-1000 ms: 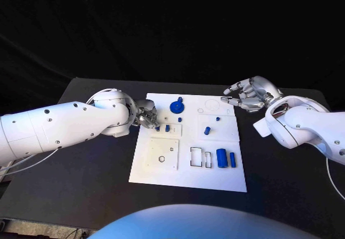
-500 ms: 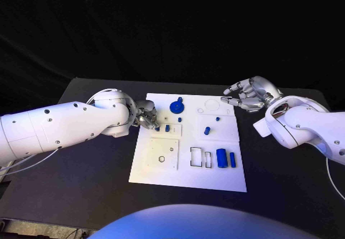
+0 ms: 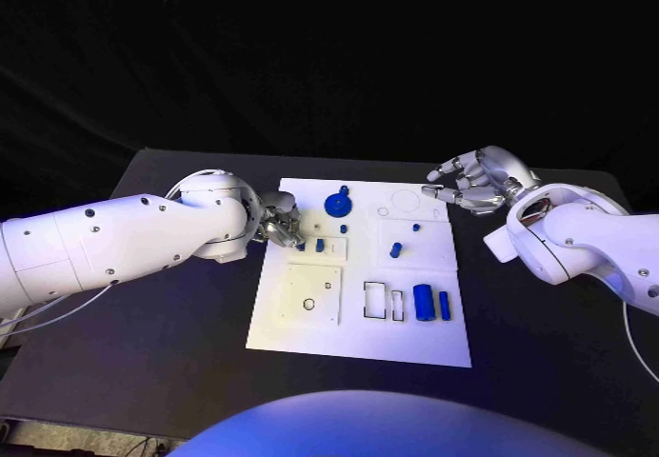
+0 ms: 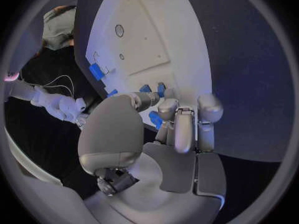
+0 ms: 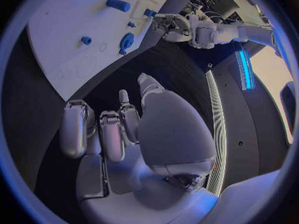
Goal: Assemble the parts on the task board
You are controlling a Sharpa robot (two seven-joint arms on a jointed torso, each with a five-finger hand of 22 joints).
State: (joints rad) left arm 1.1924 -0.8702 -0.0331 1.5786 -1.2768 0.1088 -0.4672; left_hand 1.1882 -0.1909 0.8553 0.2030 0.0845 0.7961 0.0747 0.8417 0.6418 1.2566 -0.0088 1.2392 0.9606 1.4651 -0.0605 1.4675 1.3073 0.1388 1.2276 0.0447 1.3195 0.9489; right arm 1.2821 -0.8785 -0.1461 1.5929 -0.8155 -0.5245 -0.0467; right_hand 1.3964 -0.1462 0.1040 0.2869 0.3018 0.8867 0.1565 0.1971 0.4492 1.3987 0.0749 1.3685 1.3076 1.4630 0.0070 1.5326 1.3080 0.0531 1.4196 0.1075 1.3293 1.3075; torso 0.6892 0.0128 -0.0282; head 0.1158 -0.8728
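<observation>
The left hand (image 3: 279,221) sits at the left edge of the task board (image 3: 360,335), its fingers (image 4: 181,129) curled down together beside the small blue parts (image 3: 319,245) there; in the left wrist view a blue piece (image 4: 155,118) shows between the fingertips, but whether it is pinched I cannot tell. On the white board, which lies in the middle of the black table (image 3: 165,352), a round blue part (image 3: 336,204) lies near the far edge; a small blue peg (image 3: 395,249) stands mid-board; two blue cylinders (image 3: 429,303) lie side by side toward the right edge. The right hand (image 3: 475,182) hovers off the board's far right corner, fingers loosely curled and apart, holding nothing.
</observation>
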